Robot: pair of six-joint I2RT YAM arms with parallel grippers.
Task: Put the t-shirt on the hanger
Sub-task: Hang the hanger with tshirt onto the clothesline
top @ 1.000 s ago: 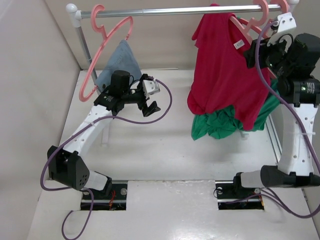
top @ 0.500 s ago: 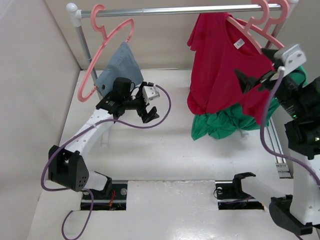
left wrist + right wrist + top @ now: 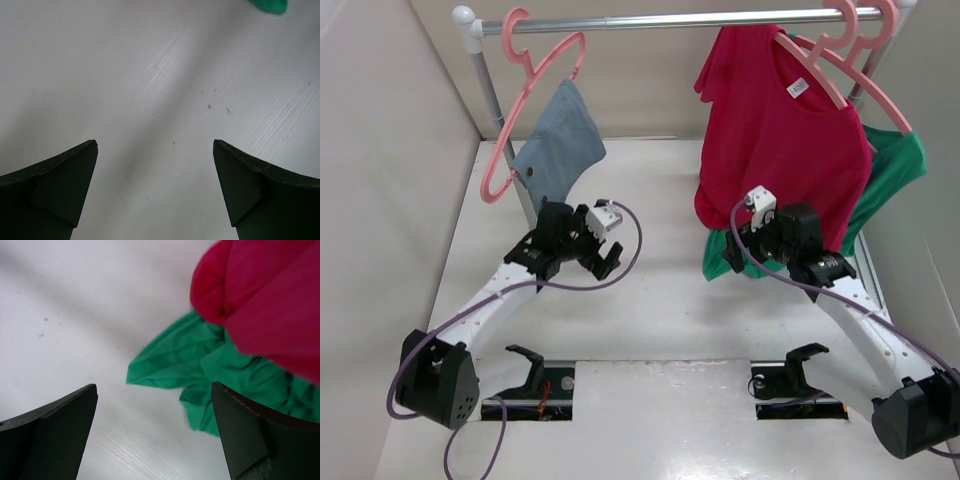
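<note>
White table (image 3: 660,310), rail (image 3: 670,20) at 12 o'clock. I see t-shirt (image 3: 780,150) hanging on hanger (image 3: 817,62) at 1 o'clock, over green top (image 3: 890,165). Left gripper (image 3: 155,147) spread, empty, 9 o'clock. Right gripper (image 3: 154,389) spread, empty, near shirt hem.

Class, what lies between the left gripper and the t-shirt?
Only bare table lies between the left gripper and the t-shirt; the top view shows this.
</note>
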